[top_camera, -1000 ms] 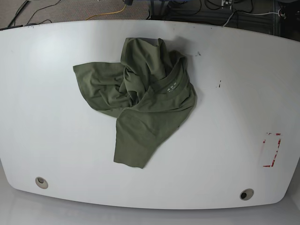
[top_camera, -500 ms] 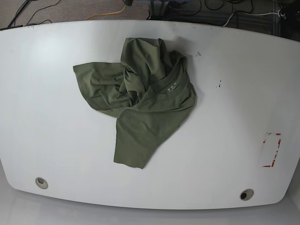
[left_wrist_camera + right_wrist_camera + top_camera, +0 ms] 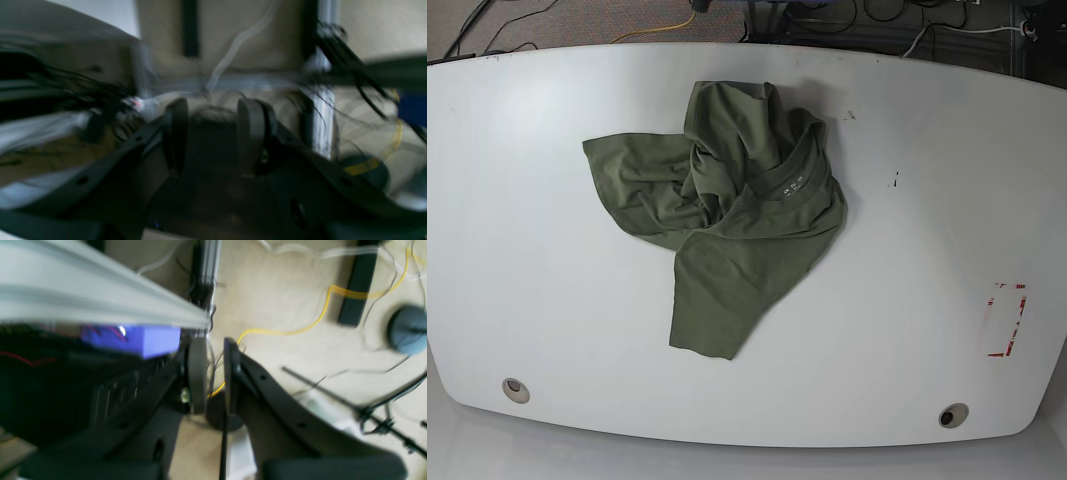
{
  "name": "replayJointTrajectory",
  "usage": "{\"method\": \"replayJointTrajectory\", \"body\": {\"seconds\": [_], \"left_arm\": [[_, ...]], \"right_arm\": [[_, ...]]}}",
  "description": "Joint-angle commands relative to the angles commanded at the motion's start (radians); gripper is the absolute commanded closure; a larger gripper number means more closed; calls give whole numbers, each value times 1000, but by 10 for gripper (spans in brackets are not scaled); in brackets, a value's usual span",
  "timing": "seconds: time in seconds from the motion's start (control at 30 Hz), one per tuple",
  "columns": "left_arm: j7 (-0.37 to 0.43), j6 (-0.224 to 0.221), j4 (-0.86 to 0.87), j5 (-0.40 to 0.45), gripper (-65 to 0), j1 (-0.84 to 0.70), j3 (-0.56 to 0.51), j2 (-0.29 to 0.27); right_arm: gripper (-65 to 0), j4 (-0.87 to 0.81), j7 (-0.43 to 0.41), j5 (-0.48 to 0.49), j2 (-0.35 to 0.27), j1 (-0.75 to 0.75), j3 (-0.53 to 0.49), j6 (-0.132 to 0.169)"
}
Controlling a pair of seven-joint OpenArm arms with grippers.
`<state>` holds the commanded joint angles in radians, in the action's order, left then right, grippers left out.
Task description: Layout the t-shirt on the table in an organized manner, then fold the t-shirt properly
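Our left gripper (image 3: 211, 133) has its jaws apart with nothing between them, just blurry cables and floor behind. Our right gripper (image 3: 211, 373) has a narrow gap between its jaws, also empty, with a yellow cable (image 3: 320, 318) on the floor beyond. The t-shirt (image 3: 727, 200) lies crumpled on the table (image 3: 547, 300), collar facing up, with 2 grommet holes near the front edge.
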<state>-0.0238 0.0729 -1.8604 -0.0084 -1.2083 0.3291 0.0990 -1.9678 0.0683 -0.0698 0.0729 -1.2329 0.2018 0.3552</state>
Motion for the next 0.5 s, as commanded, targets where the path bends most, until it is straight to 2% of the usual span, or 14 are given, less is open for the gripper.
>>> {"method": "replayJointTrajectory", "body": {"seconds": [0.23, 0.5], "left_arm": [[0, 0, -77, -2, -221, 60, 72, 0], [0, 0, -80, -2, -221, 215, 66, 0]], "right_arm": [[-89, -68, -26, -2, 12, 11, -5, 0], [-87, -66, -51, -2, 12, 115, -6, 6]]}}
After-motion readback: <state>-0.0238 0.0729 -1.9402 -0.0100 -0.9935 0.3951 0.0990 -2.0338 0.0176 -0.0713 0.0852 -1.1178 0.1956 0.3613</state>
